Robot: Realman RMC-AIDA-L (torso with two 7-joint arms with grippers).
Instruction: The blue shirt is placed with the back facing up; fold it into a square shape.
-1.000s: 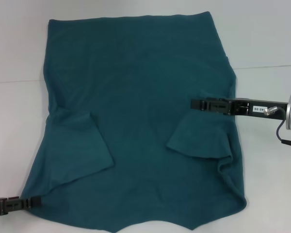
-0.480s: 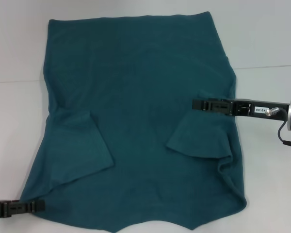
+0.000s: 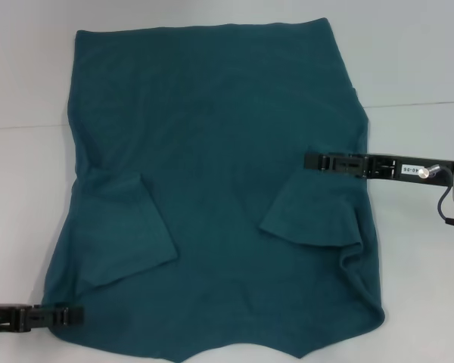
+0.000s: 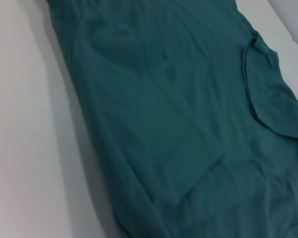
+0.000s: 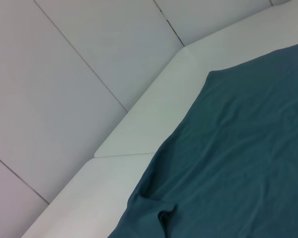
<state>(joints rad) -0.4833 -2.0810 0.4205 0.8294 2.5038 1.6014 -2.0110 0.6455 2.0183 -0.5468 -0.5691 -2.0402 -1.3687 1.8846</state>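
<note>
We see the white table [image 3: 416, 53] carrying the blue shirt [image 3: 219, 151], which covers most of its middle and runs from near the far edge down to the near edge. The shirt lies flat with its plain side up, both sleeves folded inward onto the body — the left sleeve [image 3: 125, 227] toward the near left corner, the right sleeve [image 3: 314, 212] by the right edge of the cloth, where it bunches into a few wrinkles. In the left wrist view the same plain cloth [image 4: 179, 124] fills the picture, with bare table beside it.

The right gripper [image 3: 312, 160] reaches in from the table's right side and rests over the cloth just above the right sleeve; we cannot tell whether it is parted or closed.

The left gripper [image 3: 74, 314] comes in low at the near left corner, its tip at the shirt's edge — its state we cannot tell either.
</note>
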